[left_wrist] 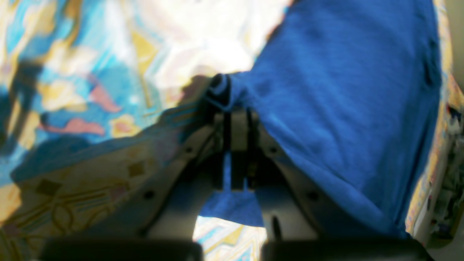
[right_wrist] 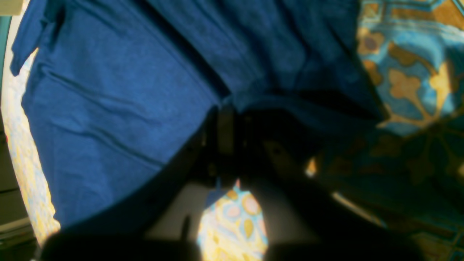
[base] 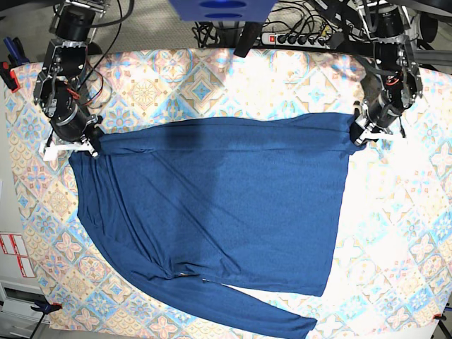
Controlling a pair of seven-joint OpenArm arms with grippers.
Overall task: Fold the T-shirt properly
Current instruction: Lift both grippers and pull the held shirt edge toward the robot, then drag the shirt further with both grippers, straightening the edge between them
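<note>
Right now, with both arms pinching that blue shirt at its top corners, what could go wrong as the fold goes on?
1. The left tool grips only a small bunched bit of the T-shirt, so the cloth could slip out under tension.
2. A long sleeve trails loose along the near edge and may drag or fold crookedly.
3. Wrinkles near the right tool could get locked into the fold.
</note>
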